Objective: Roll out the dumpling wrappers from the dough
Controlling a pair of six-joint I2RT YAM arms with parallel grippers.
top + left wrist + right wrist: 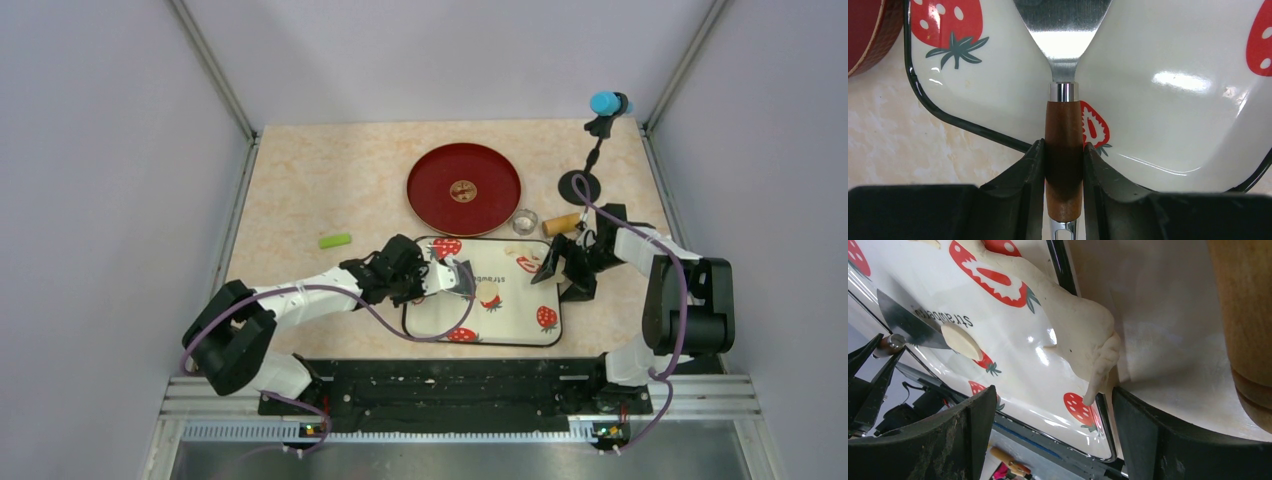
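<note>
The dough [1083, 325] is a soft cream mass at the right end of the strawberry tray [520, 325], with a tail drooping over the tray's rim. A small round dumpling wrapper [962, 341] lies flat on the tray, and in the top view this wrapper [490, 297] sits mid-tray. The metal blade of a spatula [908, 322] touches its edge. My left gripper [1064, 150] is shut on the spatula's brown wooden handle [1064, 130]. My right gripper [1053, 400] stands open just below the dough's tail, holding nothing.
A wooden roller [562, 223] and a small metal ring [525, 221] lie just behind the tray. Further back sits a red plate [463, 188]. A green piece [335, 241] lies at the left, and a black stand [580, 185] with a blue top stands at the back right.
</note>
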